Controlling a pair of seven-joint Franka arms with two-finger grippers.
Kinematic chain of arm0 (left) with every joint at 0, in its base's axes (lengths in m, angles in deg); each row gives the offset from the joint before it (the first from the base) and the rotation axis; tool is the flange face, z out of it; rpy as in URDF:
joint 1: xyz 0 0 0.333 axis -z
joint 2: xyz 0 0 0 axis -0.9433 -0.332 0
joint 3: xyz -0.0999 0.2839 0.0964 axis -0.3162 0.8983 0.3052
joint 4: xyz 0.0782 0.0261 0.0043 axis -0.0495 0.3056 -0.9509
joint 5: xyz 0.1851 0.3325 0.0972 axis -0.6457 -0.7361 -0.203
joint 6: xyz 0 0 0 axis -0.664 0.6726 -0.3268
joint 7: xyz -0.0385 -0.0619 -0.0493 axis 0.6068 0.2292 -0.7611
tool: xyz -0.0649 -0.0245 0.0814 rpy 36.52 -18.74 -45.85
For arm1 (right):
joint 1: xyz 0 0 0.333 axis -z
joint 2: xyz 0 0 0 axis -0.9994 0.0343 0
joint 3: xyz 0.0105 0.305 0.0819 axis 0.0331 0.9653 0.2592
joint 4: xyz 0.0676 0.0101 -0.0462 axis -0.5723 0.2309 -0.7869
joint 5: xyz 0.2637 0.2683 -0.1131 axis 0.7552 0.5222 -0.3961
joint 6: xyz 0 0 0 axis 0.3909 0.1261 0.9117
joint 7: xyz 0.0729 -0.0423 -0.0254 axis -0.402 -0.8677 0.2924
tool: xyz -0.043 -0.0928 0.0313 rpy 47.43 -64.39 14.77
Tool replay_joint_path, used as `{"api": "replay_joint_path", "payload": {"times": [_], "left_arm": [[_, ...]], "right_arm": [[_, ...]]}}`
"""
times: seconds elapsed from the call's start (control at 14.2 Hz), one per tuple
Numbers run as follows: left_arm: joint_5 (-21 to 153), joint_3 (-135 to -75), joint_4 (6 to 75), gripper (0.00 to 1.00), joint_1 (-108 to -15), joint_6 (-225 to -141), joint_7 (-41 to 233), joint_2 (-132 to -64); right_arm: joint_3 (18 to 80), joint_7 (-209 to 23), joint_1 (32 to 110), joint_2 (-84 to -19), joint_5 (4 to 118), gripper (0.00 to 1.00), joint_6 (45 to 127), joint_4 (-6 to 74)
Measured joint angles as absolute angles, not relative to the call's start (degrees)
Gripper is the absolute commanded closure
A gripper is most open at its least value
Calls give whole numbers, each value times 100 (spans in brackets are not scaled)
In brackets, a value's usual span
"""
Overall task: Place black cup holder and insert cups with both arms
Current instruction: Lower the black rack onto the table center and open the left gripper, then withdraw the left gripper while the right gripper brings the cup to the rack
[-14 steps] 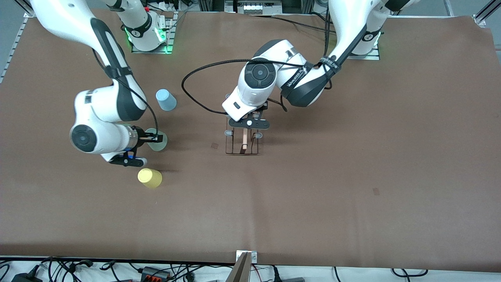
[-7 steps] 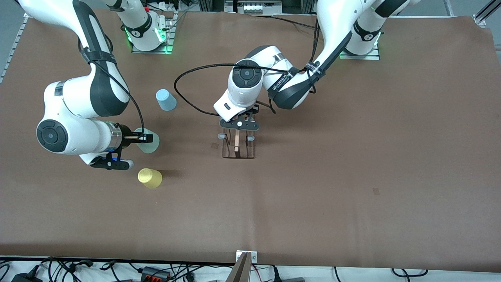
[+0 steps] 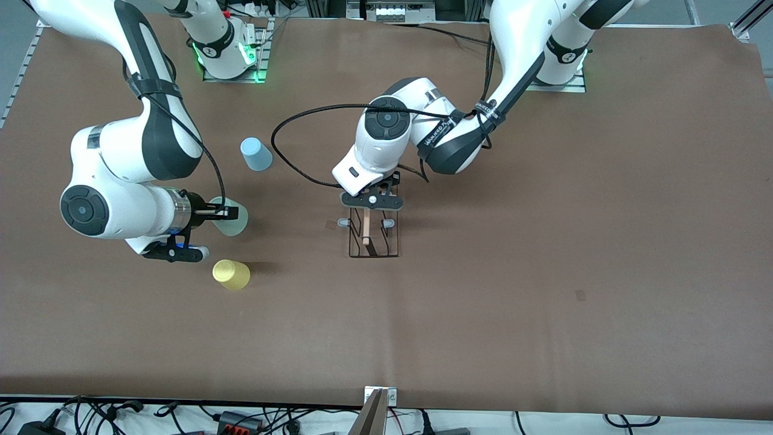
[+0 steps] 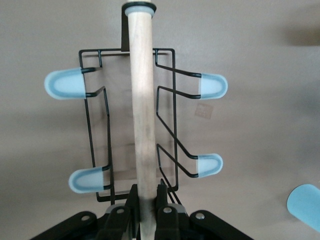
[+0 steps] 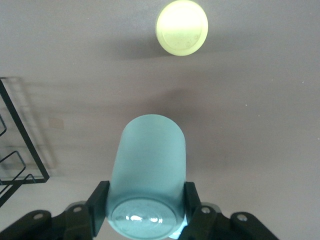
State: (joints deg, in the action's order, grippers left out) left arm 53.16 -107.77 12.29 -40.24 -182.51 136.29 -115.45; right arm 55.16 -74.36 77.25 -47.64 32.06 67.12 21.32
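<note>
The black cup holder [image 3: 374, 240] is at the middle of the table. My left gripper [image 3: 369, 208] is shut on its wooden rod handle [image 4: 142, 120]; the light blue-tipped pegs [image 4: 65, 83] stick out on both sides of the rod. My right gripper [image 3: 222, 212], toward the right arm's end, is shut on the pale mint green cup [image 3: 232, 220], held upside down above the table; it fills the right wrist view [image 5: 148, 170]. The yellow cup [image 3: 231, 274] lies on the table nearer the front camera. The light blue cup [image 3: 256, 154] stands upside down farther from the camera.
A black cable [image 3: 290, 151] loops from the left arm over the table between the blue cup and the holder. The brown mat [image 3: 543, 241] covers the whole table. Cables lie along the table's front edge [image 3: 241, 417].
The left gripper has moved the cup holder a little, now nearer the front camera. The right gripper has moved up with the mint green cup in it.
</note>
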Motion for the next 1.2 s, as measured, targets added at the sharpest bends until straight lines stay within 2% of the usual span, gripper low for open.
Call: {"api": "replay_joint_path", "payload": {"times": [0.07,0.28,0.42,0.7,0.84,0.98,1.2], "left_arm": [[5314,-10768,1229,88,-4024,-18361,13629,-11558],[5311,-10761,1229,59,-4020,-18460,13629,-11614],[5310,-10761,1194,48,-4019,-18489,13629,-11615],[5291,-10731,1017,41,-4124,-18202,13629,-11494],[5277,-10724,950,25,-4392,-17754,13582,-11262],[5277,-10737,936,1,-4785,-17329,13368,-10982],[5279,-10769,928,0,-5316,-16545,13175,-10603]], "right_arm": [[5518,-7436,7722,-4767,3206,72,6710,2131],[5527,-7436,7711,-4767,3210,71,6697,2131],[5533,-7436,7671,-4766,3214,71,6688,2131],[5536,-7436,7584,-4749,3218,71,6672,2134],[5550,-7435,7453,-4755,3254,71,6671,2132],[5555,-7291,7277,-4778,3596,71,6633,2126],[5580,-6920,7047,-4842,4116,71,6572,2095]]}}
